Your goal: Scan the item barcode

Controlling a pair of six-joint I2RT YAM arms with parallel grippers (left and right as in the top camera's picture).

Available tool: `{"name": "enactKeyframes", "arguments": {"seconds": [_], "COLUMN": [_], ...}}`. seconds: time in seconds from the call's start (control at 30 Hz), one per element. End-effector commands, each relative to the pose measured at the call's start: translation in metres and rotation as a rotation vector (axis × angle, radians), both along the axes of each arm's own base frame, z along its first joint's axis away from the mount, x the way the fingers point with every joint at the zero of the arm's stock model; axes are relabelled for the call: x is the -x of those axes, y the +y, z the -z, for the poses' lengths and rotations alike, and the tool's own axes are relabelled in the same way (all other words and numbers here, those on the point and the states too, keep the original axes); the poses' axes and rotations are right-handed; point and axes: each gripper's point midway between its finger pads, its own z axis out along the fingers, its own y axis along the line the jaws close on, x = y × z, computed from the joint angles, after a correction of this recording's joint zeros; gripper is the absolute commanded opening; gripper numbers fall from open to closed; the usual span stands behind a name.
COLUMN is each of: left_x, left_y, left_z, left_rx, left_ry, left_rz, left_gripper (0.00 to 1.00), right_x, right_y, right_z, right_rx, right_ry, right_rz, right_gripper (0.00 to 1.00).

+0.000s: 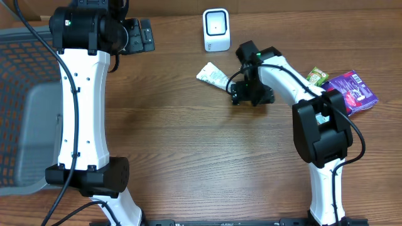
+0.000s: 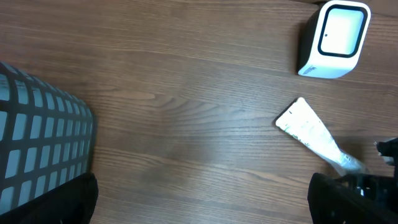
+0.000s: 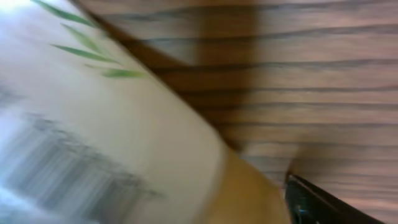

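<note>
A white tube (image 1: 212,76) with a tan cap lies flat on the wooden table, in front of the white scanner (image 1: 216,29). My right gripper (image 1: 240,94) is down at the tube's cap end, open, and the tube rests on the wood. In the right wrist view the tube (image 3: 112,137) fills the left part of the frame, blurred, with its barcode at the left and one black finger (image 3: 317,205) just beside the cap. My left gripper (image 1: 139,34) hovers at the back left, open and empty. Its view shows the tube (image 2: 311,130) and the scanner (image 2: 333,38) off to the right.
A grey mesh basket (image 1: 19,107) takes up the left edge of the table and shows as basket (image 2: 37,137) in the left wrist view. A purple packet (image 1: 353,91) and a green packet (image 1: 317,76) lie at the far right.
</note>
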Motion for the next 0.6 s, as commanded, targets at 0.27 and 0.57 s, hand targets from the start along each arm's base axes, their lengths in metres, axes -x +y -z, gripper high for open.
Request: {"name": "enactKeyframes", "arguments": {"seconds": [0.27, 0.57], "left_x": [-0.002, -0.002], "left_y": [-0.003, -0.003], "left_z": [0.000, 0.000], "left_rx": [-0.003, -0.003], "left_ry": [-0.002, -0.003], "left_rz": [0.008, 0.008], "left_gripper": [0.99, 1.00], "right_x": [-0.056, -0.085], "right_y": [0.013, 0.042], "right_z": [-0.105, -0.092], "right_rx": [-0.040, -0.222], "right_ry": [-0.265, -0.313], "right_rz": [-0.045, 0.433], "right_gripper": [0.76, 0.04]}}
